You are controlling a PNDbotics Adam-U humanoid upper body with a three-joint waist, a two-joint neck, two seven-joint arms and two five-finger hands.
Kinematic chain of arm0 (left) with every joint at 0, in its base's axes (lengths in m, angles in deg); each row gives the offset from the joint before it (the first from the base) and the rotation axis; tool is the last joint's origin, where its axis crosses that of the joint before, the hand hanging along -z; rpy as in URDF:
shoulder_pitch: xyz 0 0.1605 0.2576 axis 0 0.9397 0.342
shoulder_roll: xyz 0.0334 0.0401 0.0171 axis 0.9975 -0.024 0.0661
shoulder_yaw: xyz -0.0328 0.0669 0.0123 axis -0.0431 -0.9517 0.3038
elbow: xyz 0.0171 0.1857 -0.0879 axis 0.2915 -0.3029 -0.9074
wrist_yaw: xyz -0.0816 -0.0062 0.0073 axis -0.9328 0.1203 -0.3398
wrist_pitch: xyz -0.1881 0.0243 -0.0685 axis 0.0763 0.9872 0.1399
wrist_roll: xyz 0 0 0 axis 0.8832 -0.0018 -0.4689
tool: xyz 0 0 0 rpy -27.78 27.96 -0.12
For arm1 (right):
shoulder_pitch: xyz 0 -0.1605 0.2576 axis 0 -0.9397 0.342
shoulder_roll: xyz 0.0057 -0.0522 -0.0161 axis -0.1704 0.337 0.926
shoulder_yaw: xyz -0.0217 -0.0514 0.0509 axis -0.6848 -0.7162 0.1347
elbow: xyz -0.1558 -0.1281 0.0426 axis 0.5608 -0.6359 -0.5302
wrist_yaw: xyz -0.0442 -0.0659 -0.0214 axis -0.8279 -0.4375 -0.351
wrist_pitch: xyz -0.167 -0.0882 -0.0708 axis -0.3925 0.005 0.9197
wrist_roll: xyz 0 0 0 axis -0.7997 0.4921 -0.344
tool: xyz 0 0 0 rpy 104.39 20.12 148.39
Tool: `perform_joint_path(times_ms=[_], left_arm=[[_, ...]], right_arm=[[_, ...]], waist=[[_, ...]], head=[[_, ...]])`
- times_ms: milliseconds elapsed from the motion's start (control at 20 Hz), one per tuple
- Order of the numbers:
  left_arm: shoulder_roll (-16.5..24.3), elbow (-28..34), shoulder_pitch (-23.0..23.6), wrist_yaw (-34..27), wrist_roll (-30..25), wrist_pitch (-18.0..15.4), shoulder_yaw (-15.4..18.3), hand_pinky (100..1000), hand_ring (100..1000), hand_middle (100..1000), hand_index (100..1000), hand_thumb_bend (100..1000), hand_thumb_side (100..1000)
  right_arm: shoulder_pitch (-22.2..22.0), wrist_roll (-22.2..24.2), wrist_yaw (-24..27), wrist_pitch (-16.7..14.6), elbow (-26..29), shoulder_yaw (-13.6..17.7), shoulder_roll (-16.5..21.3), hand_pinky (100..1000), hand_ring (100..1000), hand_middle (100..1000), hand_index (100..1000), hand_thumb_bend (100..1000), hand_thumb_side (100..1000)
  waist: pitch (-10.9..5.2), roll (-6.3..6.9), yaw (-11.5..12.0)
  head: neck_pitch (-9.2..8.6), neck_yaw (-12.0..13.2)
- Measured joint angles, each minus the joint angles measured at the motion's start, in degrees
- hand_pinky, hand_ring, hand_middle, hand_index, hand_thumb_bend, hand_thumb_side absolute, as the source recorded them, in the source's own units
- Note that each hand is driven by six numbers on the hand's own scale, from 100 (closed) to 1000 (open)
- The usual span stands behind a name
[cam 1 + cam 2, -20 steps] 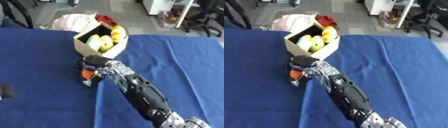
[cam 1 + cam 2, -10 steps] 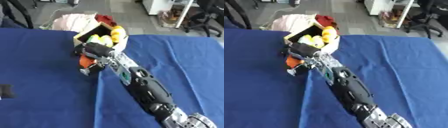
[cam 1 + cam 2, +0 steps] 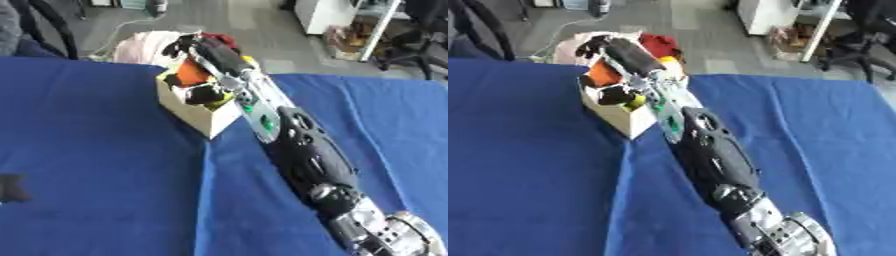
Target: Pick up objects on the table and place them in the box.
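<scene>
My right arm reaches from the lower right across the blue table (image 3: 96, 165) to the cream cardboard box (image 3: 194, 112) at the far edge. My right hand (image 3: 210, 49) hangs over the box's open top, its fingers curled round an orange object (image 3: 190, 73) that sits just above the opening. Inside the box I make out something yellow-green (image 3: 634, 102); the arm hides the rest. My left hand shows only at the left edge of the left eye view.
A pink and white bundle (image 3: 144, 46) lies on the floor behind the box. The small dark thing (image 3: 10, 187) at the left edge is my left hand. Office chairs and a white cabinet stand beyond the table at the upper right.
My right hand has lifted the orange object off the cloth in front of the box and carried it up and away, so it now hangs over the box's opening.
</scene>
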Motion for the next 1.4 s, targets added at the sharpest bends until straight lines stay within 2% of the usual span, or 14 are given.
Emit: perform_joint_path(times_ms=[100, 250, 350, 500, 950, 1050, 1100, 1400], left_arm=[[0.0, 0.0, -0.2, -0.1, -0.3, 0.0, -0.3, 650, 530, 477, 663, 100, 784], [0.0, 0.0, -0.3, -0.1, -0.4, 0.0, -0.3, 650, 530, 477, 662, 100, 787], [0.0, 0.0, -0.3, -0.1, -0.4, 0.0, -0.3, 650, 530, 477, 662, 100, 789], [0.0, 0.0, -0.4, -0.1, -0.4, 0.0, -0.3, 649, 529, 476, 662, 100, 791], [0.0, 0.0, -0.7, 0.0, -0.4, 0.0, -0.3, 649, 528, 476, 661, 100, 794], [0.0, 0.0, -0.7, 0.0, -0.4, 0.0, -0.3, 648, 528, 476, 661, 100, 794], [0.0, 0.0, -0.7, 0.0, -0.4, 0.0, -0.3, 648, 528, 476, 661, 100, 794], [0.0, 0.0, -0.7, 0.1, -0.3, 0.0, -0.3, 648, 527, 476, 661, 100, 793]], right_arm=[[0.0, -3.6, -0.7, 1.9, -1.6, 1.5, 0.5, 477, 541, 781, 878, 100, 250], [-0.1, -7.4, -2.0, 3.8, -4.1, 2.7, 0.6, 662, 776, 881, 969, 100, 222], [-0.4, -7.9, -3.0, 4.5, -5.9, 3.0, 0.6, 722, 826, 914, 990, 100, 211], [-0.7, -6.6, -3.8, 4.9, -8.1, 3.2, 0.6, 773, 854, 932, 1000, 100, 206], [-1.1, -3.0, -4.3, 4.3, -9.6, 3.3, 0.2, 794, 857, 946, 1000, 100, 202], [-1.4, -2.5, -4.2, 3.9, -9.7, 3.3, 0.1, 815, 857, 946, 1000, 100, 206], [-1.4, -2.2, -3.8, 3.7, -9.7, 3.3, 0.0, 864, 866, 941, 1000, 100, 217], [-1.4, -1.9, 4.7, 1.0, -7.2, 2.7, -0.4, 996, 925, 944, 1000, 100, 314]], waist=[[0.02, -0.25, 0.5], [0.06, -0.52, 0.6], [0.07, -0.59, 0.7], [0.3, -0.72, 0.6], [0.33, -1.0, 0.4], [0.33, -1.0, 0.3], [0.33, -1.0, 0.2], [0.33, -1.0, -0.8]], head=[[-0.26, -0.1], [-0.67, -0.2], [-0.7, -0.2], [-0.72, -0.2], [-0.75, -0.2], [-0.76, -0.2], [-0.78, -0.2], [-0.93, 0.0]])
